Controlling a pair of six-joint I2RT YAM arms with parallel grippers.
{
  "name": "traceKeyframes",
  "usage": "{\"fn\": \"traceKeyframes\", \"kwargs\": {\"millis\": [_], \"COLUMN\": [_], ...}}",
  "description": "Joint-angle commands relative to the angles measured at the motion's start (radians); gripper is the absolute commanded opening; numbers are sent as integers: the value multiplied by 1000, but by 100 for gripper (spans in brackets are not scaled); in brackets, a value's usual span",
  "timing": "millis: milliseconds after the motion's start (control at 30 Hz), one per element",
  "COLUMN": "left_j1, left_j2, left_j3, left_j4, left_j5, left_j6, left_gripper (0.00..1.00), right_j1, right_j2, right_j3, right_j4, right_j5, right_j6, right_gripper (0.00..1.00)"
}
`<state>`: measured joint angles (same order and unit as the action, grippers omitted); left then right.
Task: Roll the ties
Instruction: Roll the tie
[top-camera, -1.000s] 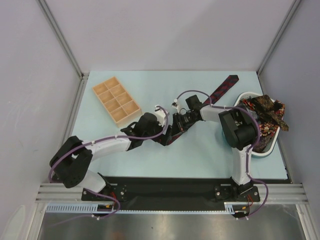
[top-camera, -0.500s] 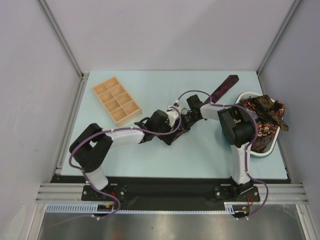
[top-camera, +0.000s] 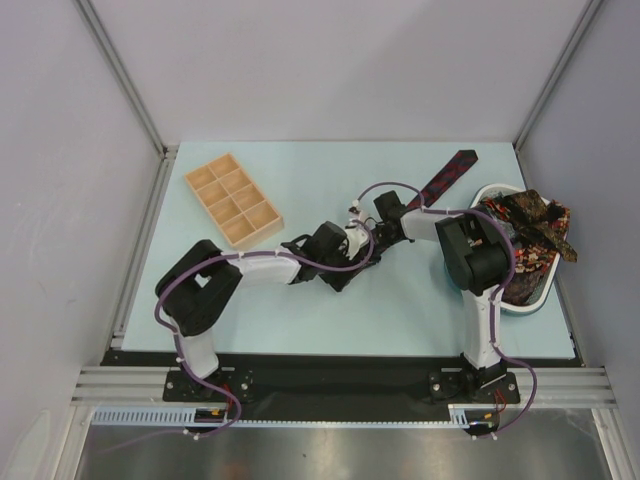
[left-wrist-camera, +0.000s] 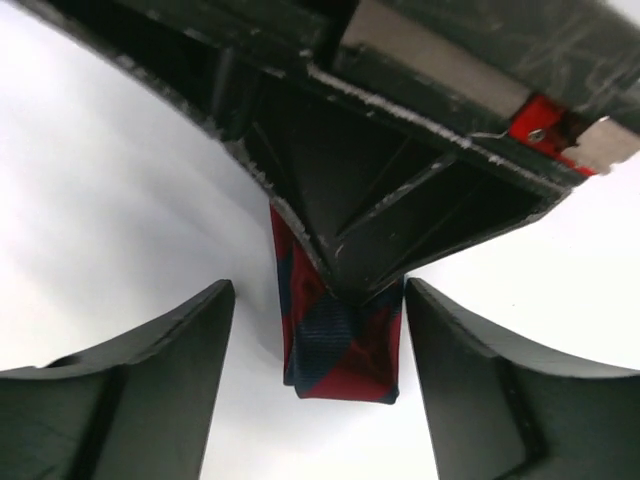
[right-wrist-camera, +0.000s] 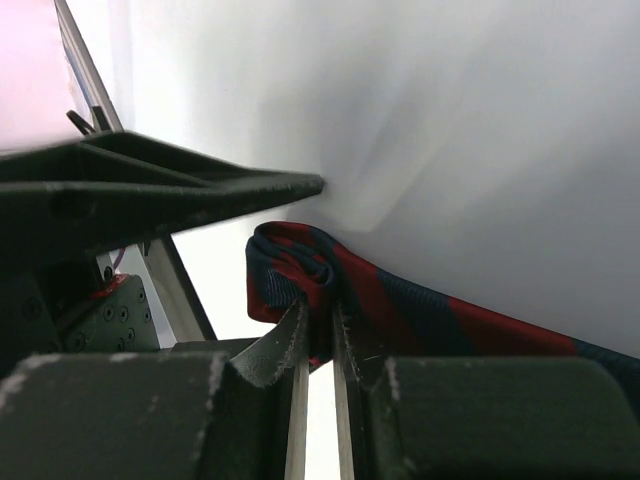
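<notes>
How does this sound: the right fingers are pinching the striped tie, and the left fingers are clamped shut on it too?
Not quite. The left fingers are open, standing apart on either side of the striped tie, as the left wrist view shows. The right fingers do pinch it.

Tray (top-camera: 233, 201) left, tie (top-camera: 449, 172) middle, basket (top-camera: 521, 307) right.
</notes>
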<state>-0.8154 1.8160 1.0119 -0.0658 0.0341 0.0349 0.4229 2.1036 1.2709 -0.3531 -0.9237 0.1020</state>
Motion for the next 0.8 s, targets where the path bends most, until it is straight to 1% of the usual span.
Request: {"fn": "traceKeyframes", "kwargs": {"millis": [0,67,133,167,200,233,267,333,400,433,567,767], "left_j1": [-33,-41,-45,-47,-51,-54,-62,-82,-87,-87,-87,-88], "left_j2": [22,25,26,26,26,25,23,28,34,40,48,36], "left_j3": [39,42,31,27,14,14,10,5,5,7,10,2], "left_j4": [-9,-26,-43,-48,-57,-60,-65,-74,-84,-89,-98,-101], "left_j5": [30,15,20,27,44,44,43,30,12,12,3,-2], "left_j6": [36,39,34,31,31,33,36,42,42,39,39,34], "left_gripper": [70,65,63,62,58,56,53,48,46,43,36,34], "right_j1": [2,-1,-1,-1,-1,-1,0,-1,-1,-1,-1,-3], "right_j2": [-20,-28,-33,-33,-36,-39,-45,-69,-97,-103,-117,-142], "right_j3": [-22,-28,-31,-31,-36,-41,-47,-68,-80,-85,-96,-105], "right_j4": [23,31,37,39,43,48,55,77,85,91,97,86], "right_j5": [72,77,85,86,91,91,91,98,115,129,149,198], "right_j6": [1,8,13,18,24,24,30,45,53,54,61,61], "right_gripper": [12,14,17,20,24,24,28,32,36,38,39,41]}}
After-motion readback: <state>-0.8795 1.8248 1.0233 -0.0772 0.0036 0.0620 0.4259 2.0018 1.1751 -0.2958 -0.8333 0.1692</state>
